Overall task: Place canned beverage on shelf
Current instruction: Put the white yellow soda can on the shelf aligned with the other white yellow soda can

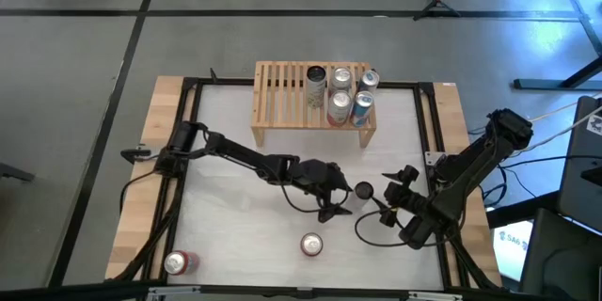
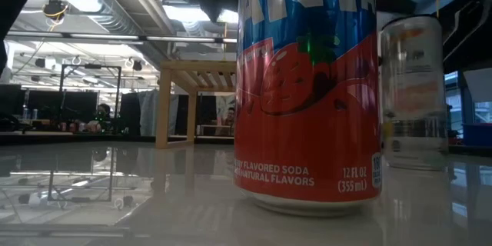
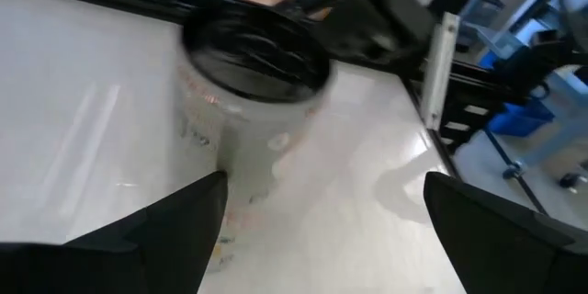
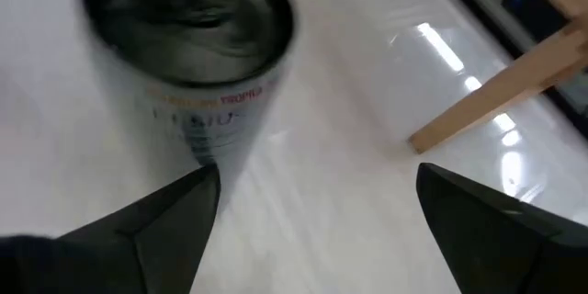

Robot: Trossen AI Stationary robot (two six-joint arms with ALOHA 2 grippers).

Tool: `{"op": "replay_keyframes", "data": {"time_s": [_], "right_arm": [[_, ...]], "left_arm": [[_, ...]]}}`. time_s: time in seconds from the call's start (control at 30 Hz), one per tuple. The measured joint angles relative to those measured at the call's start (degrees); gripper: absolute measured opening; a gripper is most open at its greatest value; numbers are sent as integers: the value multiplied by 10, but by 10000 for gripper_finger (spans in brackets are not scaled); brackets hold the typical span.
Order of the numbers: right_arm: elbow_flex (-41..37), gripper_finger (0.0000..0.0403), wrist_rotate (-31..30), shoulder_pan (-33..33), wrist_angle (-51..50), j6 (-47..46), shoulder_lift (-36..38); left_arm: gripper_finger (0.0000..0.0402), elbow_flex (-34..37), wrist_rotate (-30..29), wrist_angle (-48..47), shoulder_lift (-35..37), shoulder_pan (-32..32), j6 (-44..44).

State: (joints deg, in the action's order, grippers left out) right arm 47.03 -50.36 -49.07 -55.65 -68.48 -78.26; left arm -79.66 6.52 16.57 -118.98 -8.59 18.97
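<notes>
A pale can with a dark top [image 1: 363, 190] stands upright on the white table, between my two grippers. My left gripper [image 1: 340, 203] is open just to its left; in the left wrist view [image 3: 326, 188] the can [image 3: 253, 83] stands ahead of the fingers, untouched. My right gripper [image 1: 386, 202] is open just to its right; in the right wrist view [image 4: 317, 179] the can [image 4: 188, 46] is likewise ahead and untouched. The light-wood slatted shelf [image 1: 313, 94] stands on its short legs at the far middle, with several cans [image 1: 340, 94] on its right half.
A red strawberry soda can [image 1: 311, 244] stands near the front edge and fills the low view [image 2: 307, 92], with the pale can [image 2: 413, 92] behind it. Another red can [image 1: 176, 262] is at the front left. The shelf's left half [image 1: 277, 94] is bare slats.
</notes>
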Motion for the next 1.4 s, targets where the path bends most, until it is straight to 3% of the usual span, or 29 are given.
{"op": "replay_keyframes", "data": {"time_s": [0.17, 0.37, 0.57, 0.67, 0.97, 1.1, 1.2, 1.4], "right_arm": [[0, 360, -19, 6, -19, -7, 0], [0, 360, 22, 7, -66, -3, 11], [0, 360, 26, 7, 15, 12, 28], [1, 360, 20, 8, 65, 70, 19], [1, 360, 36, 7, 61, 70, 12], [1, 360, 37, 7, 54, 72, 11], [1, 360, 60, 7, 52, 70, 18], [9, 360, 73, -10, 49, 67, 63]], "left_arm": [[362, 0, 9, -2, 0, -22, -1], [362, 1, 20, -83, 43, -13, 2], [362, -1, -46, -159, 75, 15, -7], [362, 0, -54, -143, 54, 29, -13], [362, 0, -21, -109, 56, 3, 38], [362, 0, 29, -64, 57, -1, 70], [362, 0, 13, -70, 67, -5, 92], [362, -3, -43, -61, 104, -5, 39]]}}
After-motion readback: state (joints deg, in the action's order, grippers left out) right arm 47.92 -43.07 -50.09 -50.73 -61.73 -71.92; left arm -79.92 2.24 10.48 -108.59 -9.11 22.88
